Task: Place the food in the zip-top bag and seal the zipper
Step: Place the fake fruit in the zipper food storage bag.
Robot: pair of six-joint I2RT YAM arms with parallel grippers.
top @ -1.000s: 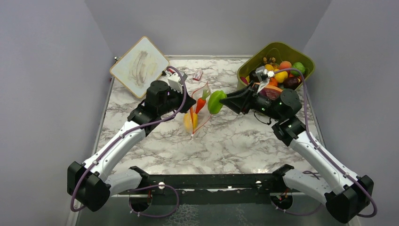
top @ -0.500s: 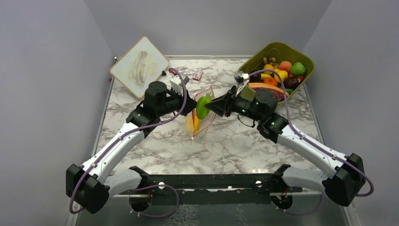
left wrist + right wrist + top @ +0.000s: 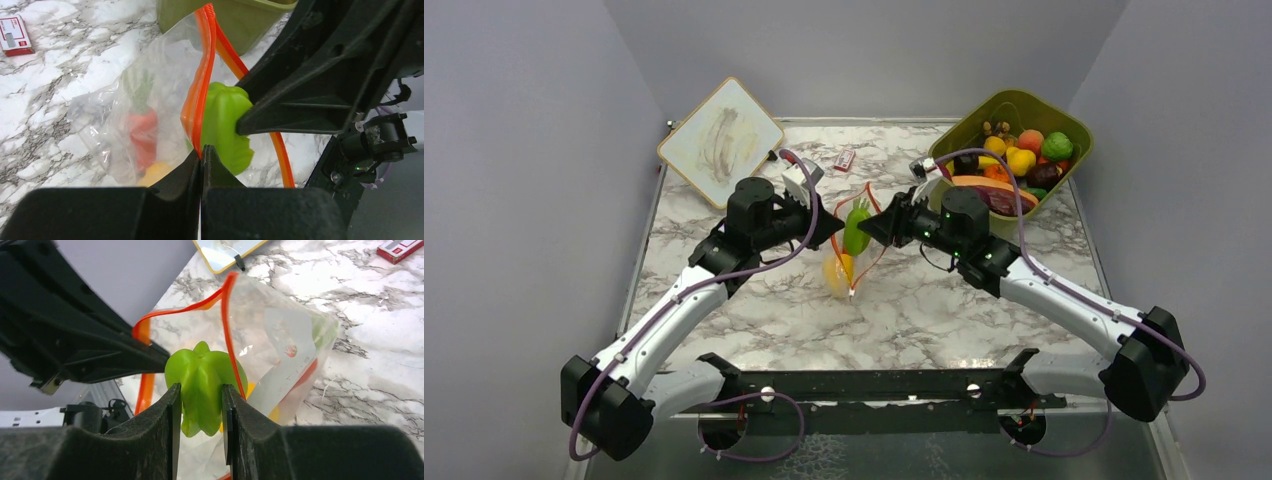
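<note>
My left gripper (image 3: 201, 150) is shut on the orange-red zipper (image 3: 204, 75), holding the clear zip-top bag (image 3: 856, 262) up with its mouth open toward the right. Inside the bag lie food pieces: an orange carrot (image 3: 144, 135) and a yellow piece (image 3: 155, 172). A green pepper (image 3: 202, 375) sits at the bag's mouth, between the two zipper strips, and my right gripper (image 3: 200, 390) is shut on it. In the top view the two grippers meet over the middle of the table, left gripper (image 3: 834, 228) facing right gripper (image 3: 871, 227).
An olive-green tub (image 3: 1009, 100) with several more toy fruits stands at the back right, just behind my right arm. A small red-white packet (image 3: 844, 159) lies behind the bag. A pale board (image 3: 720, 140) leans at the back left corner.
My right arm has moved the green pepper a little leftward and down at the bag's mouth. The left gripper has kept its hold on the zipper, and the bag has shifted slightly.
</note>
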